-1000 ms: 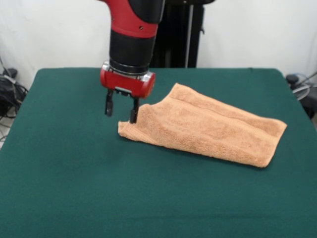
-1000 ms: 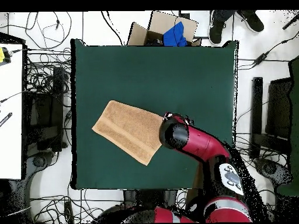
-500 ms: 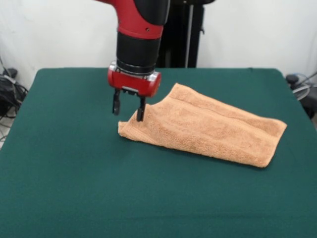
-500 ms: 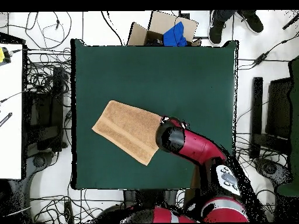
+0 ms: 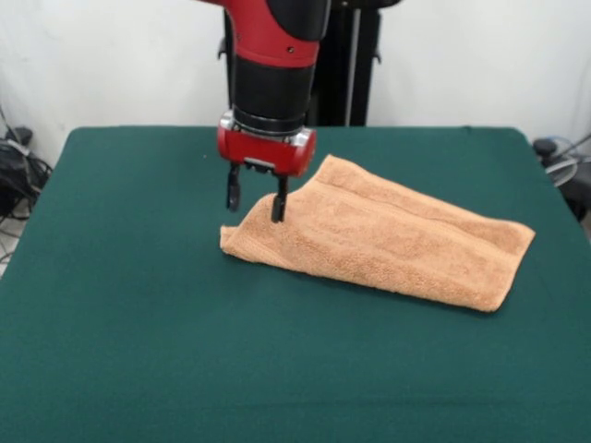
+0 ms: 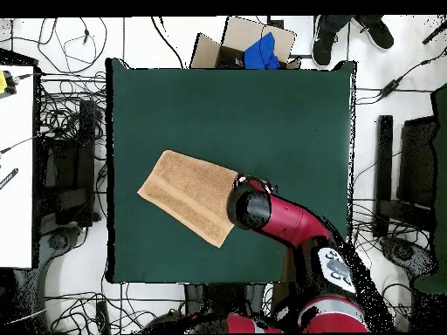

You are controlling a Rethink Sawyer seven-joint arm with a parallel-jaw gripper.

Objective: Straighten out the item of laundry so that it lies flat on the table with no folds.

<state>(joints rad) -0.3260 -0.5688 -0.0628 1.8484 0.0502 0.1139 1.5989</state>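
Green felt covers the table, bare to the left of the gripper. The gripper hangs from the red and black arm, its two fingers spread apart, holding nothing; one fingertip hovers at the towel's left end, the other just outside its edge. From there the orange-tan towel runs rightward and nearer, folded over on itself with a lengthwise ridge.
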